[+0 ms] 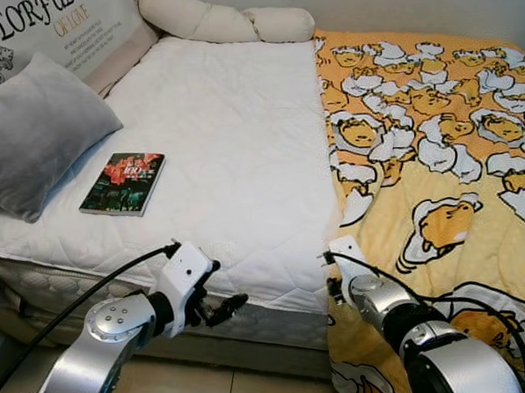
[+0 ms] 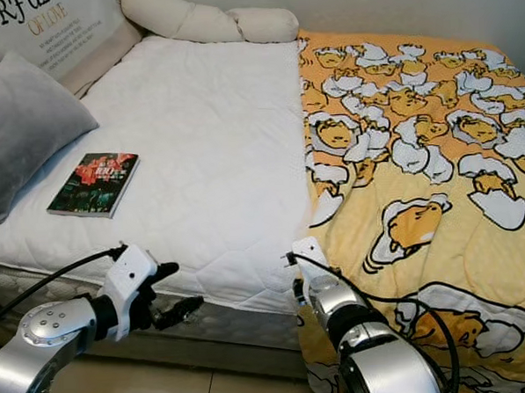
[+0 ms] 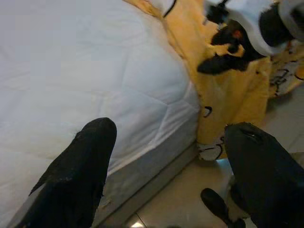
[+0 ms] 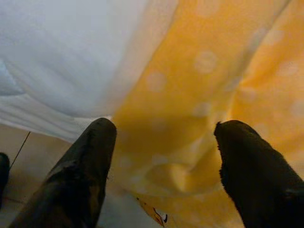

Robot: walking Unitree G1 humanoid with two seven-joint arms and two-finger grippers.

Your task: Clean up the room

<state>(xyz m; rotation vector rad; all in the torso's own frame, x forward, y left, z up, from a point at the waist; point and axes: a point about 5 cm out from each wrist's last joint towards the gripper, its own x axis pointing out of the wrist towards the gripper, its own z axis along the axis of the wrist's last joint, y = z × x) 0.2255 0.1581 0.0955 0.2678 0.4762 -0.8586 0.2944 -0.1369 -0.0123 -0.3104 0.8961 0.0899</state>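
Observation:
A yellow blanket printed with cartoon eggs covers the right half of the bed and hangs over its front edge. A book with a dark red cover lies on the white mattress near a grey pillow. My left gripper is open, held low at the mattress's front edge and pointing right toward the blanket. My right gripper is open just in front of the hanging blanket edge, with nothing between its fingers. The right wrist sits at the bed's front edge where blanket meets mattress.
A long cream bolster lies along the head of the bed. A printed cushion leans at the back left. Tiled floor shows below the bed frame.

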